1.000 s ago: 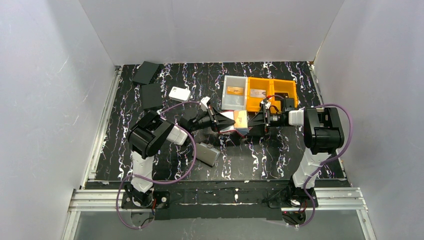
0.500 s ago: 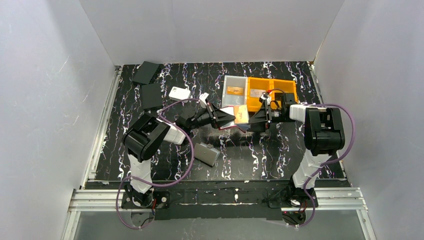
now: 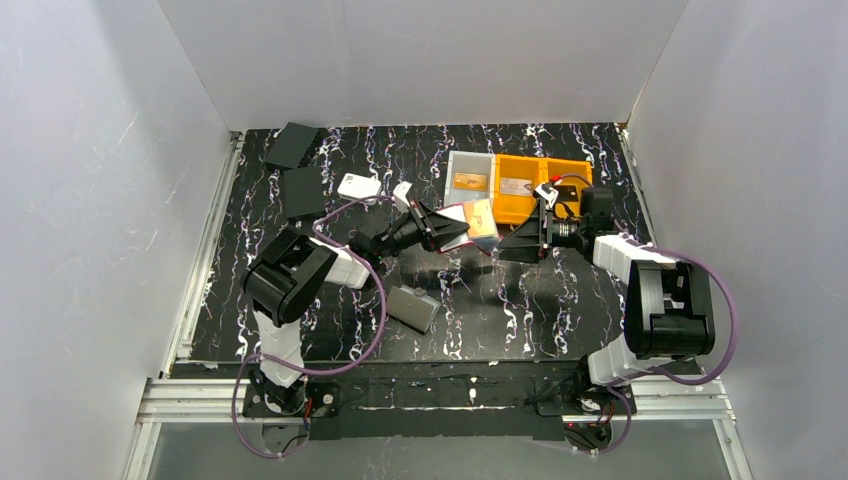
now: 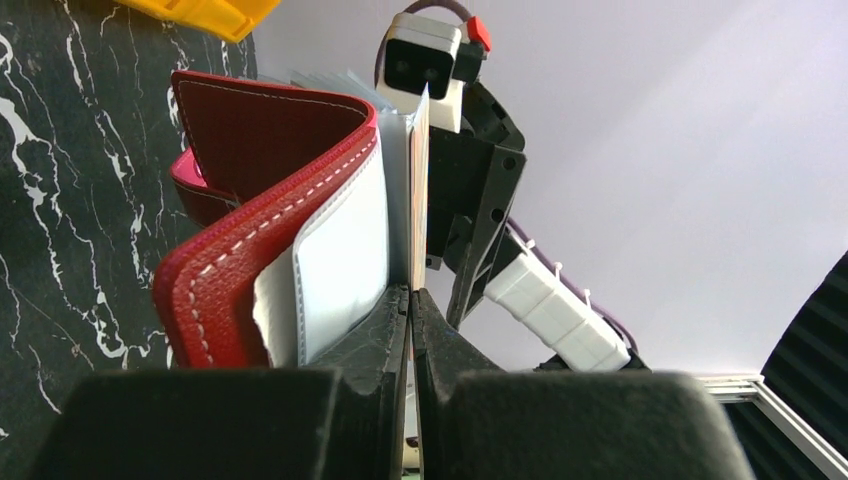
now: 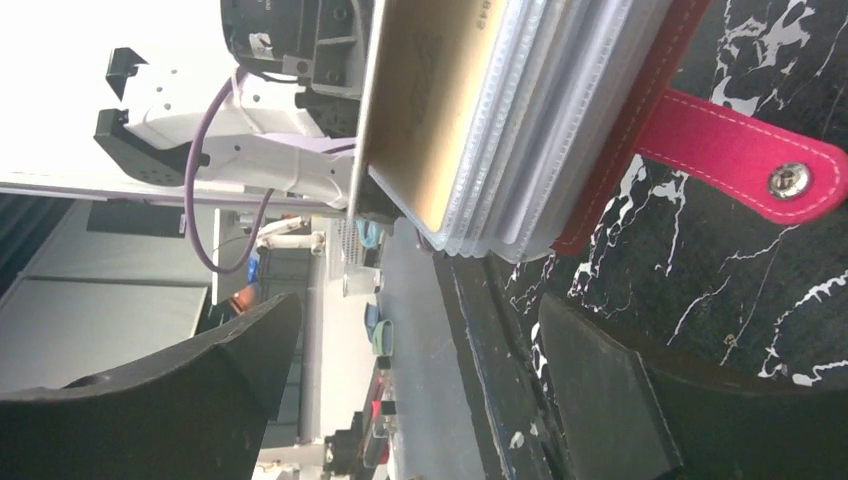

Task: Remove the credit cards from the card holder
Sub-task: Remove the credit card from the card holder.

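The dark red card holder [image 3: 462,232] is held off the table, open, with its clear sleeve pages fanned out. My left gripper [image 3: 443,228] is shut on its outer sleeve page, seen edge-on in the left wrist view [image 4: 411,295]. The red cover [image 4: 262,190] bulges to the left. An orange-gold credit card [image 3: 482,219] sits in that outer page and faces my right wrist camera [image 5: 432,100]. The snap tab [image 5: 745,155] hangs to the right. My right gripper [image 3: 512,243] is open and empty [image 5: 420,400], a short way right of the holder and not touching it.
A grey bin [image 3: 452,196] holds an orange card [image 3: 467,181]. An orange bin [image 3: 574,172] holds a pale card [image 3: 516,186]. A flat grey case [image 3: 413,308] lies near the front. A white rounded box [image 3: 358,187] and two dark cases [image 3: 302,191] lie at the far left.
My left gripper has lifted the card holder up and away from me. My right gripper has risen beside the holder, and its arm has swung outward.
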`<state>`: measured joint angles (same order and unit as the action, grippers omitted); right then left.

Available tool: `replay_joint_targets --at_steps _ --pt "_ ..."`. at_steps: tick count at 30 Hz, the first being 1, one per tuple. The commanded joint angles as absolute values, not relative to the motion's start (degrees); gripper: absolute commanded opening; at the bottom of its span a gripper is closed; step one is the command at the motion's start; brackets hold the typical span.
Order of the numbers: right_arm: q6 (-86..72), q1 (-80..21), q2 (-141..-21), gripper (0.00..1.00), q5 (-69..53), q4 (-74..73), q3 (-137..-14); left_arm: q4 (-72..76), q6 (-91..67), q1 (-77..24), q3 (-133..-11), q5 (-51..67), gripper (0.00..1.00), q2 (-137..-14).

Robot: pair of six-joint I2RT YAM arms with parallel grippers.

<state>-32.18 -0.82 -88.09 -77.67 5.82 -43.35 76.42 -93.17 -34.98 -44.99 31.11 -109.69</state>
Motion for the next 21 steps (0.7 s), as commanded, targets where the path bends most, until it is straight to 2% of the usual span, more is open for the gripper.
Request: replay_joint_targets --at_steps 1,6,14,21 --pt "-39.24 -0.62 -86.57 0.98 -74.94 14.15 -41.11 80.42 -93.79 -34.72 -46.73 28.73 0.00 -103.18" --pt "-54.61 -0.62 -83.76 0.98 -70.53 34.86 -34.02 80.14 -94.55 -34.80 -47.28 27.72 0.00 -102.14" --pt "-65.47 -1.93 -84.05 0.98 -67.72 50.09 -31.58 79.97 -95.09 -35.22 -47.87 28.14 0.00 -102.69" --pt "-68.14 0.22 -86.38 0.97 -68.89 51.26 -33.69 80.07 -94.85 -35.33 -47.35 29.92 0.00 -102.72"
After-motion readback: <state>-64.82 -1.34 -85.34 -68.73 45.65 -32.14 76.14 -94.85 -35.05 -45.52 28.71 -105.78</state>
